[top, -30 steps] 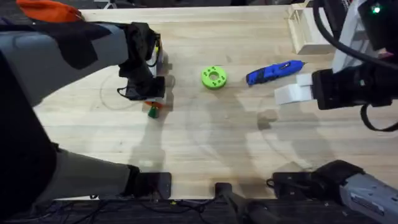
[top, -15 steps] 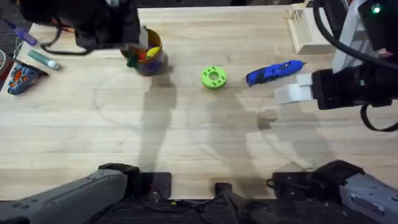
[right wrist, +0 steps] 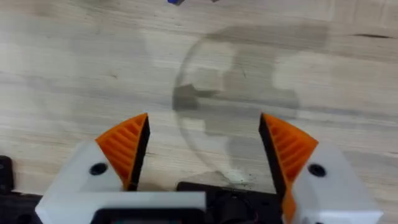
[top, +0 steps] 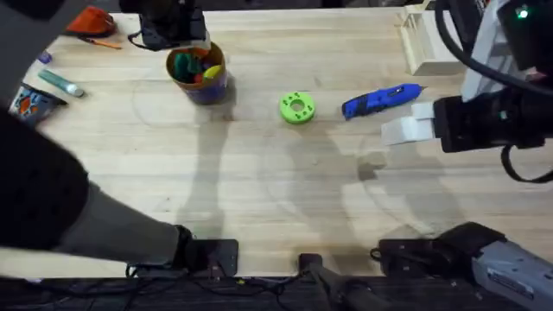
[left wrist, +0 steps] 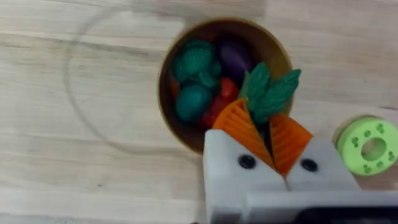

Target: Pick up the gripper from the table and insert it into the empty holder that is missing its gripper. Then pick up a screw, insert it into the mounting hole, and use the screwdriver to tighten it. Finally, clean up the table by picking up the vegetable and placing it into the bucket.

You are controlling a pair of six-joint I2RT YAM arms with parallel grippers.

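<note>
The bucket (top: pixel 201 76) stands toward the table's (top: pixel 259 190) back, left of centre, tan with a dark lower part, and several colourful toy pieces lie inside. In the left wrist view my left gripper (left wrist: pixel 266 121) is shut on the dark green leafy vegetable (left wrist: pixel 271 89), which hangs over the bucket's rim (left wrist: pixel 168 118). The blue screwdriver (top: pixel 380 99) lies at the far right. Just in front of it my right gripper (top: pixel 413 121) hovers, open (right wrist: pixel 204 118) with only bare wood between its orange pads (right wrist: pixel 127 146).
A lime-green ring disc (top: pixel 296 107) lies between bucket and screwdriver, also seen beside the left gripper as the disc (left wrist: pixel 370 145). A wooden block structure (top: pixel 425 41) sits at the far right corner. Small items (top: pixel 59 82) lie along the left edge.
My left arm has lifted from the table's left middle with the vegetable and swung back to the bucket, now hanging over its mouth. The right arm has stayed still.
</note>
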